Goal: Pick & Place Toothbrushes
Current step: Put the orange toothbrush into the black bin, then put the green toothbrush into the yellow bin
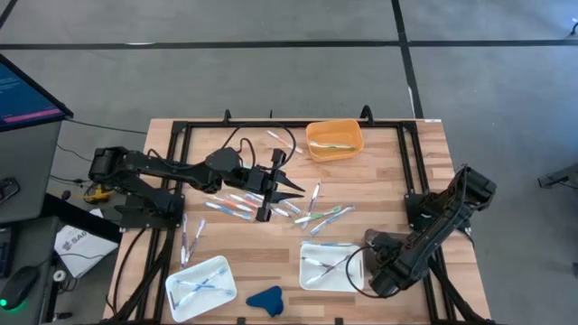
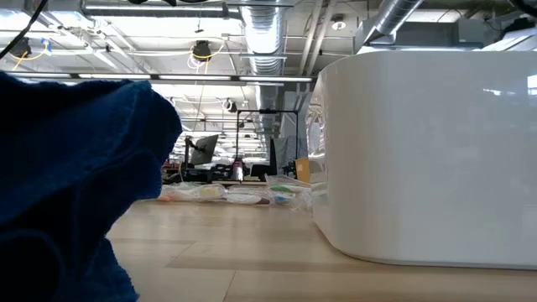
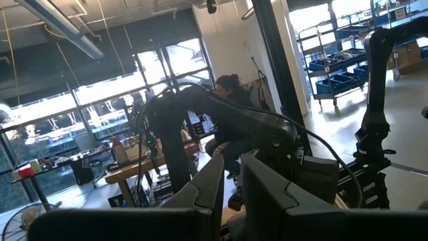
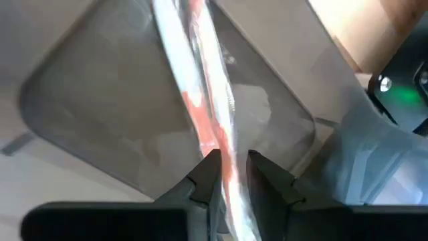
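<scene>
Wooden table (image 1: 424,171): toothbrushes (image 1: 271,206) mostly loose mid-table, few in both front trays (image 1: 316,271). My right gripper (image 4: 229,175), fingers slightly apart around an orange-white toothbrush (image 4: 200,100) beside right tray; left gripper (image 1: 275,188) mid-table, grip unclear.

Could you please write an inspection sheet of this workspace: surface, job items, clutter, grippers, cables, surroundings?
Surface: wooden table with a black frame on it.
Job's things: loose toothbrushes at the table's centre; more in the left white tray, the right white tray and the orange bin.
Clutter: blue cloth lump at the table's near edge.
Grippers: left gripper over the loose pile, holding nothing visible. Right gripper beside the right white tray, an orange-and-white toothbrush between its fingers; whether it grips, unclear.
Cables: black cable looping near the orange bin.
Surroundings: monitor left of the table; a person seated beyond it.
</scene>
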